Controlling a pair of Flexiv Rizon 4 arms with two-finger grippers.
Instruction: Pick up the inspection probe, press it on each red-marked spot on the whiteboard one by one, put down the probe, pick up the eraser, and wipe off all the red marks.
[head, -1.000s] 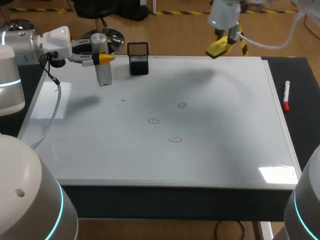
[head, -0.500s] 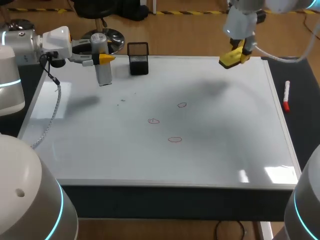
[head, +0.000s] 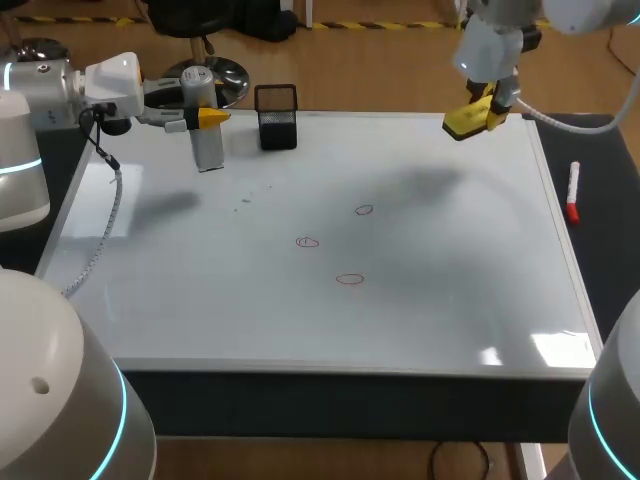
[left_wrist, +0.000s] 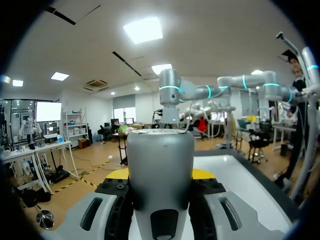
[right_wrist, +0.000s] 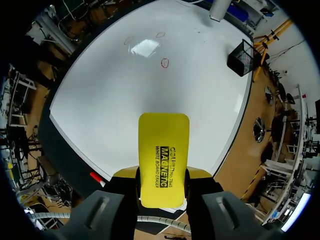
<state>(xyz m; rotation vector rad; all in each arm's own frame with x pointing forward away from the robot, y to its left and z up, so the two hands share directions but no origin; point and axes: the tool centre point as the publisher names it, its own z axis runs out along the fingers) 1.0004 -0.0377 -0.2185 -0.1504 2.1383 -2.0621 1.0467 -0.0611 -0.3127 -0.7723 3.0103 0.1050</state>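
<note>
My left gripper (head: 204, 118) is shut on the grey cylindrical probe (head: 207, 140), which stands upright at the whiteboard's (head: 450, 300) far left corner. In the left wrist view the probe (left_wrist: 160, 165) fills the gap between the fingers of the left gripper (left_wrist: 161, 176). My right gripper (head: 472, 112) hangs above the board's far right edge, shut on the yellow eraser (head: 464, 120). The right wrist view shows the eraser (right_wrist: 164, 155) sticking out ahead of the right gripper (right_wrist: 162, 177). Three small red marks (head: 364, 210) (head: 308, 242) (head: 350, 279) lie near the board's middle.
A black mesh pen holder (head: 277, 117) stands at the far edge, just right of the probe. A red marker (head: 573, 192) lies on the dark table strip beside the board's right edge.
My right arm has carried the eraser to the right and slightly lower, toward the board's far right corner. The left arm and the probe have stayed put.
</note>
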